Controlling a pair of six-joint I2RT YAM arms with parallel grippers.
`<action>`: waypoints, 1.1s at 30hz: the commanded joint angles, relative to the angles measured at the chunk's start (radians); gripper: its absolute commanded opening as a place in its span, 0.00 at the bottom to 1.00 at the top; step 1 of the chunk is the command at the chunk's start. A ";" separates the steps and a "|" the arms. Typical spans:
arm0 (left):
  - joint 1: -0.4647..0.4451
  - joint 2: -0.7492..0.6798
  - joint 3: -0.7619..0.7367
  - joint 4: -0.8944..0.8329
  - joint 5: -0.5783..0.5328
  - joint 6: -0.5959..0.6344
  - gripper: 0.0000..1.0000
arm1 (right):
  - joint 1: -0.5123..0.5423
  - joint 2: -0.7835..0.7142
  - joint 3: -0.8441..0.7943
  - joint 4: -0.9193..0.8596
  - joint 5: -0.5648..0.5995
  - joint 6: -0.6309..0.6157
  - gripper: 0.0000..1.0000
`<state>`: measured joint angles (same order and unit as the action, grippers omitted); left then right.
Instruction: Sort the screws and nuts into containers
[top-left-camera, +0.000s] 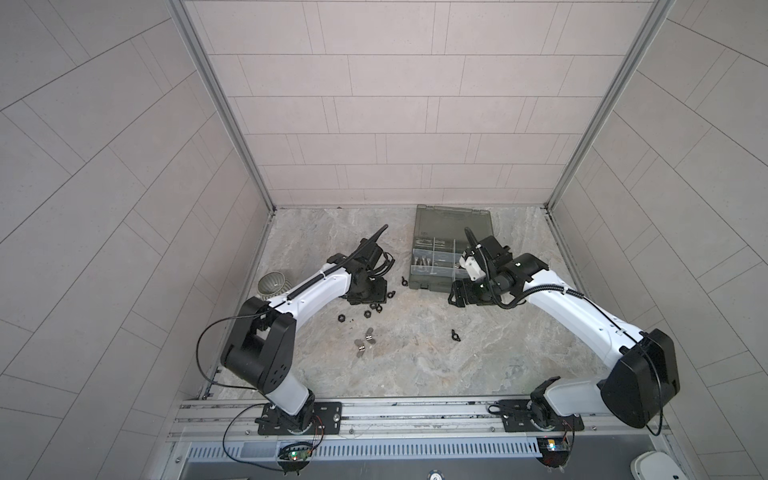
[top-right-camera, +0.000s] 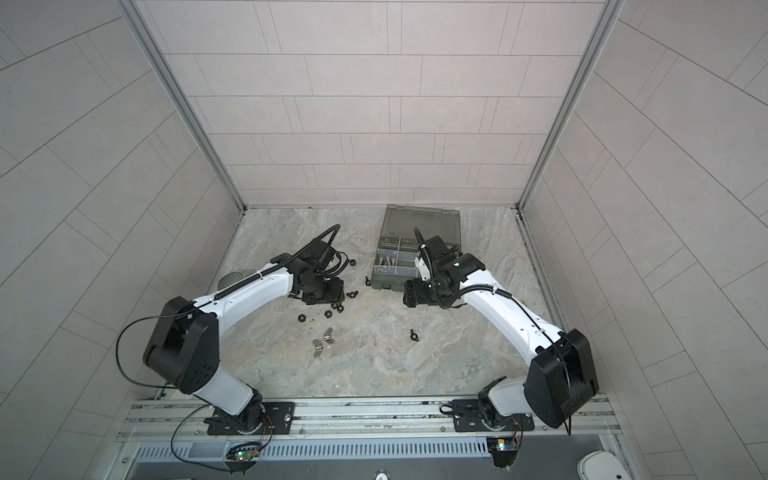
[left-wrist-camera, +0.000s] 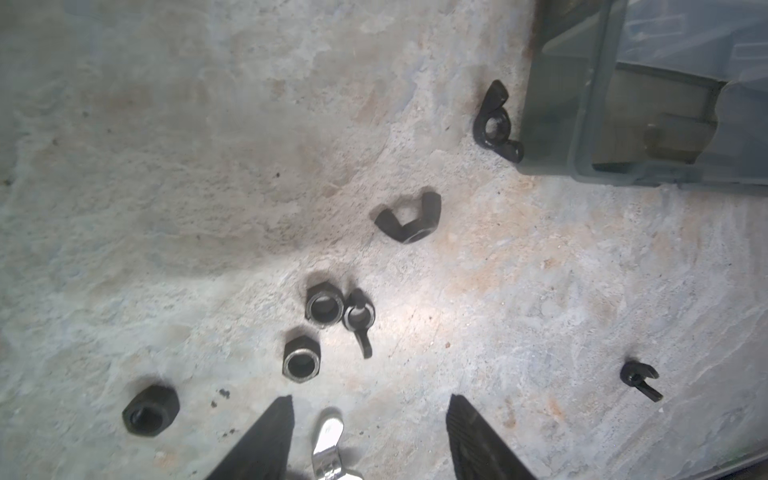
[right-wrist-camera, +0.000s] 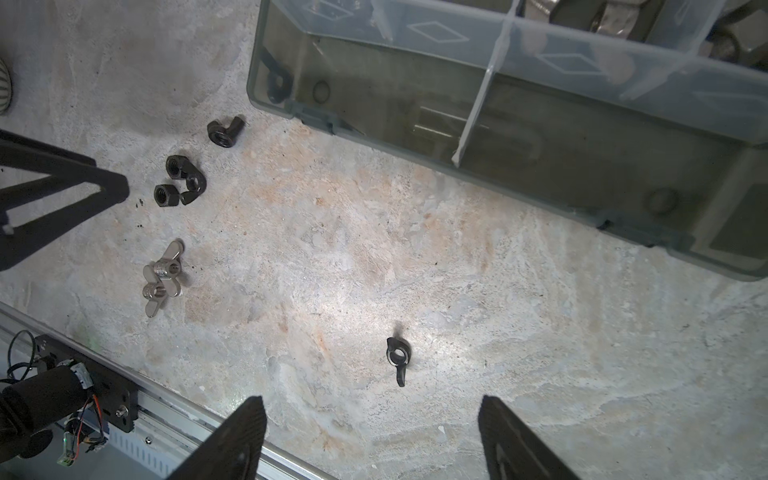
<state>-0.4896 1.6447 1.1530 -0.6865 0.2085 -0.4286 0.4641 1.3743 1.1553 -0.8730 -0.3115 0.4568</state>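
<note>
Ribbed mug (top-left-camera: 272, 285) sits, perhaps tipped, on tabletop (top-left-camera: 415, 365)

Short silver screws (top-left-camera: 423, 262) lie in the smoky grey, open-lidded containers (top-left-camera: 428, 284). Black nuts (left-wrist-camera: 324, 309) and silver wing nuts (right-wrist-camera: 162, 274) lie scattered loose on the bench (top-left-camera: 415, 365).

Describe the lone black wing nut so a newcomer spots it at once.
Find the smoky grey plastic organizer box at the back of the stone-patterned table. Well in front of it lies a black wing nut. It lies alone; other nuts sit beside the box or the left gripper.
</note>
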 joint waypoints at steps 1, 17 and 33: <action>-0.014 0.091 0.094 -0.008 -0.013 0.142 0.65 | 0.002 -0.021 0.016 -0.048 0.015 -0.013 0.82; -0.024 0.326 0.283 -0.076 -0.048 0.410 0.62 | -0.092 -0.178 -0.054 -0.102 0.067 -0.020 0.82; -0.048 0.386 0.292 -0.064 -0.039 0.416 0.51 | -0.146 -0.176 -0.059 -0.114 0.035 -0.050 0.82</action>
<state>-0.5262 2.0109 1.4204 -0.7277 0.1753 -0.0254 0.3264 1.2068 1.1057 -0.9585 -0.2733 0.4202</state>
